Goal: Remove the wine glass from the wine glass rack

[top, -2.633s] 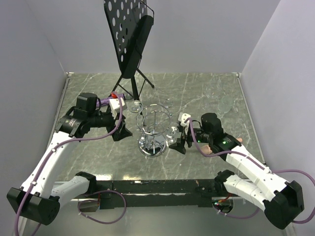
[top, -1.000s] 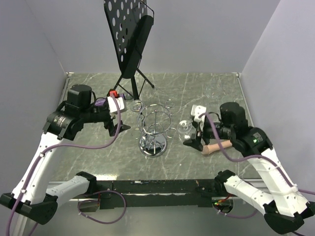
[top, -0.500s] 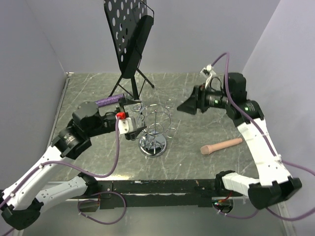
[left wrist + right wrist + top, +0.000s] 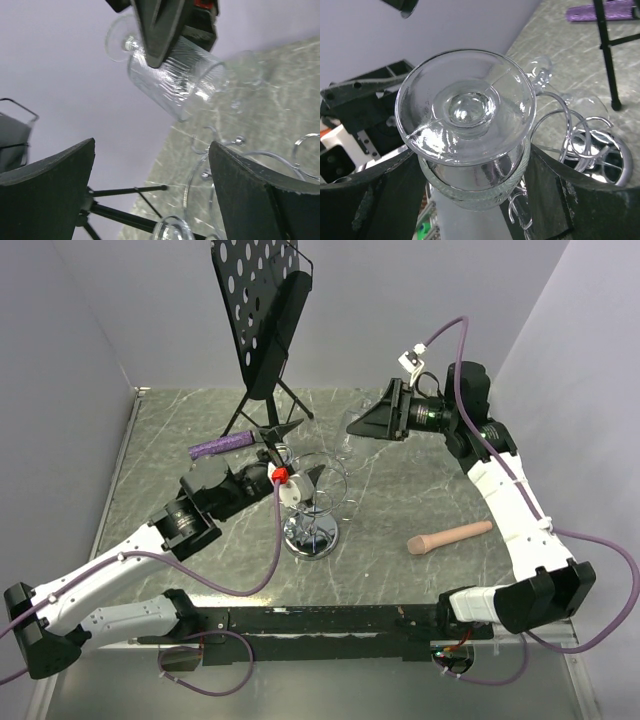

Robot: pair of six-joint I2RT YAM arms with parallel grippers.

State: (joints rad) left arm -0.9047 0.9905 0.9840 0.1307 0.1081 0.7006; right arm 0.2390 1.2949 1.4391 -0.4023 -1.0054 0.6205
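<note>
The chrome wine glass rack [image 4: 316, 502] stands mid-table on its round base. My right gripper [image 4: 366, 424] is raised behind and to the right of the rack. It is shut on the clear wine glass [image 4: 350, 422], which is clear of the wire arms. In the right wrist view the glass [image 4: 465, 115] sits between the fingers [image 4: 555, 195], foot toward the camera. My left gripper [image 4: 300, 453] hovers open and empty over the rack's rear left. The left wrist view shows the held glass [image 4: 172, 80] above and rack loops [image 4: 210, 170] below.
A black perforated music stand [image 4: 262, 310] on a tripod stands at the back. A purple roll [image 4: 228, 445] lies by its legs. A wooden pin [image 4: 450, 536] lies right of the rack. Another clear glass [image 4: 589, 104] hangs at the rack. Walls enclose three sides.
My right gripper drew the wine glass away from the rack's right side, then lifted it up and back. My left gripper swung from left of the rack to above it.
</note>
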